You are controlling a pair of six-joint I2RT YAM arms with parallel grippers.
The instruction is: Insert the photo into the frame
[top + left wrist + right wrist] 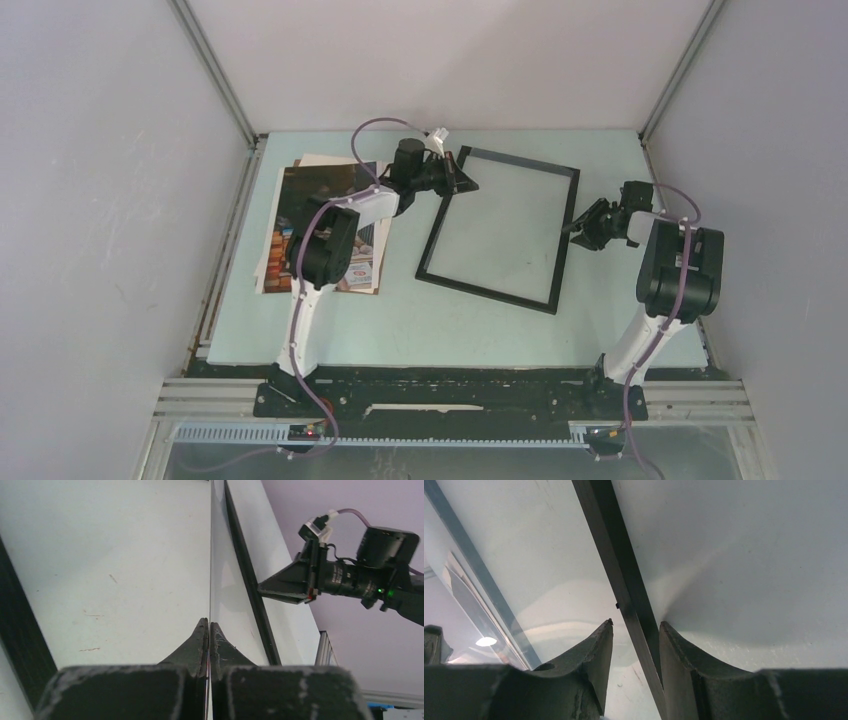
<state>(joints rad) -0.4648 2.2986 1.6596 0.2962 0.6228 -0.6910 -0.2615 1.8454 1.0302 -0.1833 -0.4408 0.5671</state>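
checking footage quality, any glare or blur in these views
Right wrist: the pane reflects a lamp as a bright spot, lower left. Left wrist: the left gripper looks slightly soft up close. Top: even light, no glare on the frame.

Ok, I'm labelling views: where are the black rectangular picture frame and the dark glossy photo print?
The black rectangular picture frame [486, 292]: top external view, near rail.
The dark glossy photo print [305, 190]: top external view, dark far part.
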